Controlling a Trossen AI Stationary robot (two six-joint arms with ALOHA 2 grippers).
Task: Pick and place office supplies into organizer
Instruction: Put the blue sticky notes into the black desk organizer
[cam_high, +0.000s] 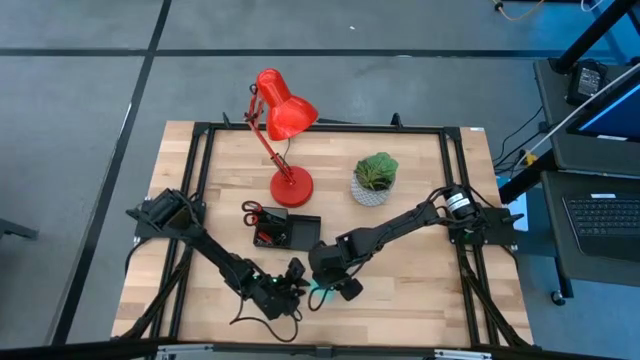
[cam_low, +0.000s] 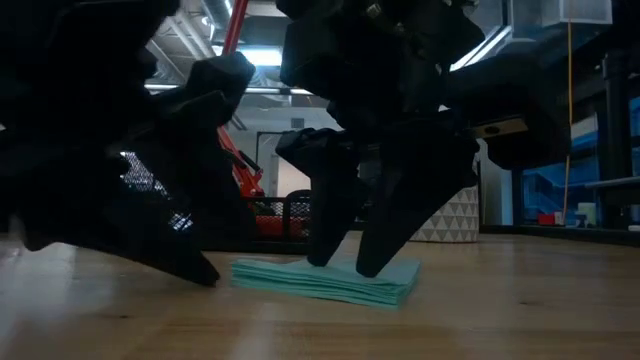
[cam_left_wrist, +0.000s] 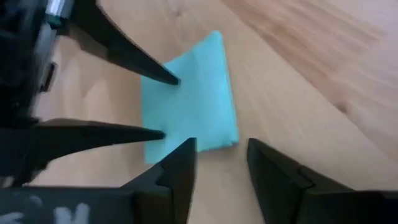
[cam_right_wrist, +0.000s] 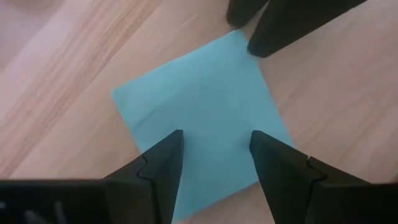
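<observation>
Two claws met over the light blue sticky-note pad (cam_right_wrist: 202, 115), which lay flat on the wooden table (cam_high: 420, 300) near its front edge, well apart from the black organizer (cam_high: 288, 229). Right claw (cam_right_wrist: 214, 155) stood open, both fingertips pressed on the pad's top sheet. Left claw (cam_left_wrist: 221, 162) was open too, fingers set at the pad's edge, nothing held. Red-handled scissors (cam_high: 253, 211) stood in the organizer.

Wooden table (cam_high: 420, 290) carries lamp (cam_high: 283, 135), plant pot (cam_high: 374, 180), organizer (cam_high: 290, 230), sticky-note pad (cam_low: 330, 279).
</observation>
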